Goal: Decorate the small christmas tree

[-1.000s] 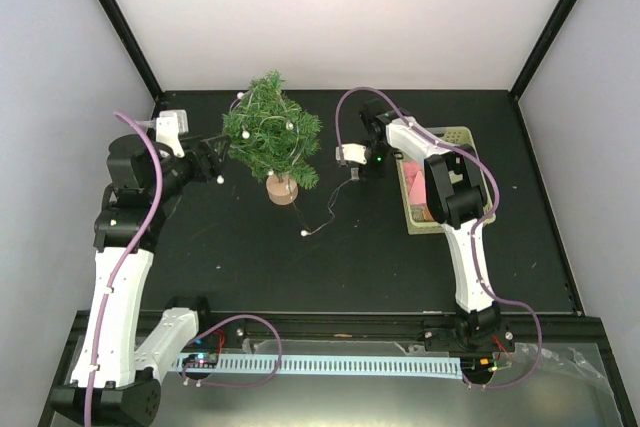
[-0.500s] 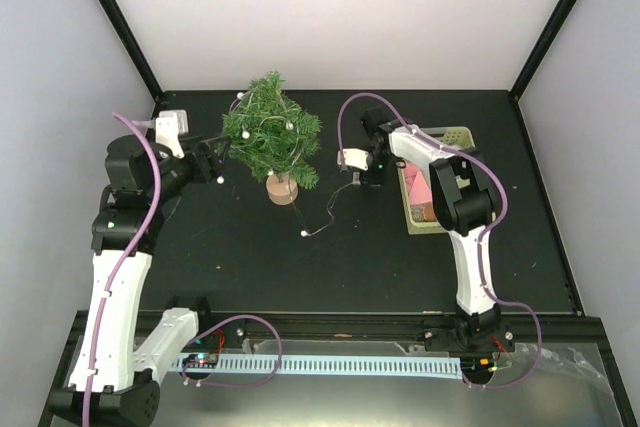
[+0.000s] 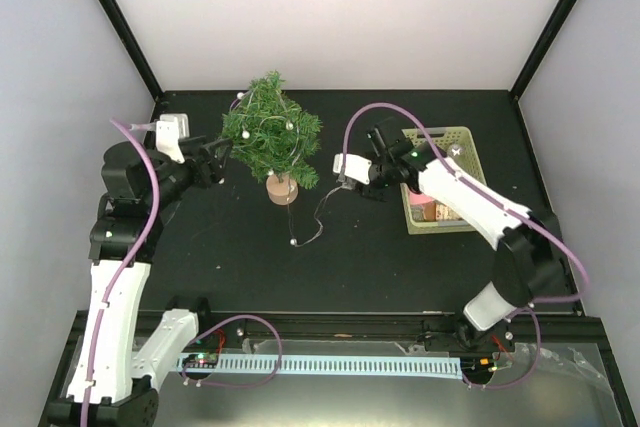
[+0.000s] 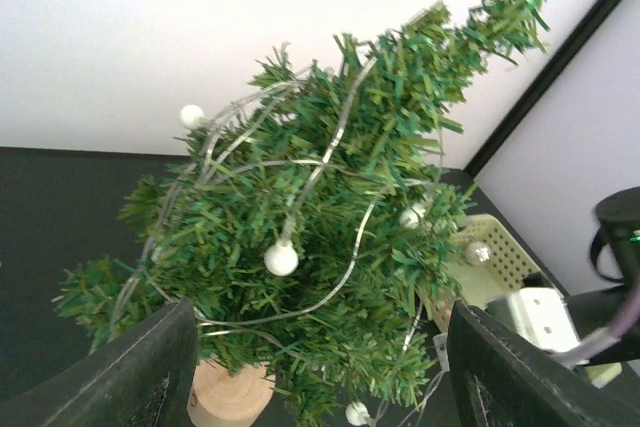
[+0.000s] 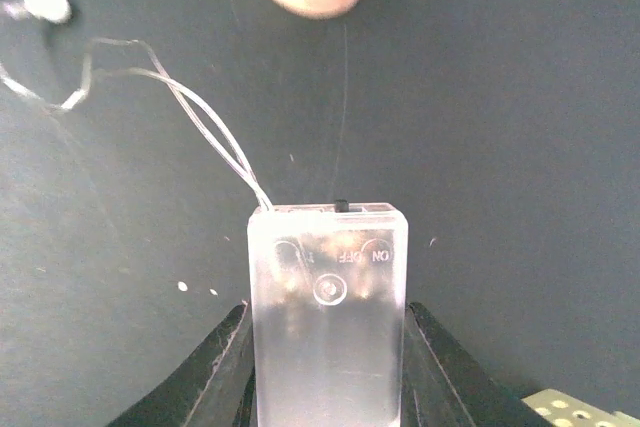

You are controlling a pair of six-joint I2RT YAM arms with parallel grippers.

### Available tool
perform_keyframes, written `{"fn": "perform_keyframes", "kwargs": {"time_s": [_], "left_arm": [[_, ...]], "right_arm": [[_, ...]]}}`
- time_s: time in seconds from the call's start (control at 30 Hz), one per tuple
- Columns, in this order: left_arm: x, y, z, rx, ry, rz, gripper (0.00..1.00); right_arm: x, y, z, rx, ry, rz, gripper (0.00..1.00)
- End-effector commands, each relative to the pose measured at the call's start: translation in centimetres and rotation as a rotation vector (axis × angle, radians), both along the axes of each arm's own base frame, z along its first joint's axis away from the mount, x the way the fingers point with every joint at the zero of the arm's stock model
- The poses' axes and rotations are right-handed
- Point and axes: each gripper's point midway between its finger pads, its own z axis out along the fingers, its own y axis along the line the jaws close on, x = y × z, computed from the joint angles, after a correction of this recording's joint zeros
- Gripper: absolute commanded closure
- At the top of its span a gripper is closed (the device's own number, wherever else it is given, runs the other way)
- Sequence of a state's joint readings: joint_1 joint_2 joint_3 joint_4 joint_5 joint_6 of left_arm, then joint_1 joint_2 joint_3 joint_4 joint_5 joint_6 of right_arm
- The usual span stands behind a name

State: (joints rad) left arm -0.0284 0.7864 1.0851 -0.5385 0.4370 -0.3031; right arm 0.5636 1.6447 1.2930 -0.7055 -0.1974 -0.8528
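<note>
Right wrist view: the right gripper clamps a clear battery box marked "ON OFF" by its switch. The left gripper gapes wide beside the small christmas tree, which stands about midway between the worktop's front and rear edges.

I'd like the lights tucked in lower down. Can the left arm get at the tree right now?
Probably yes: the left tool is open and points at the tree from close by, and nothing seems to stand between them.
</note>
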Motion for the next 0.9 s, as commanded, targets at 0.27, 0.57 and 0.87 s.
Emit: {"fn": "perform_keyframes", "kwargs": {"time_s": [0.27, 0.57, 0.87], "left_arm": [[-2.9, -5.7, 0.7, 0.115, -0.238, -0.315, 0.32], [-5.5, -8.2, -0.3, 0.189, -0.396, -0.459, 0.31], [-5.4, -8.1, -0.2, 0.193, -0.379, -0.451, 0.31]], "right_arm": [[-10.5, 0.9, 13.1, 0.302, -0.148, 0.087, 0.67], [-13.9, -1.7, 22.9, 0.568, -0.343, 0.04, 0.67], [-12.1, -10.2, 29.1, 0.631, -0.639, -0.381, 0.67]]}}
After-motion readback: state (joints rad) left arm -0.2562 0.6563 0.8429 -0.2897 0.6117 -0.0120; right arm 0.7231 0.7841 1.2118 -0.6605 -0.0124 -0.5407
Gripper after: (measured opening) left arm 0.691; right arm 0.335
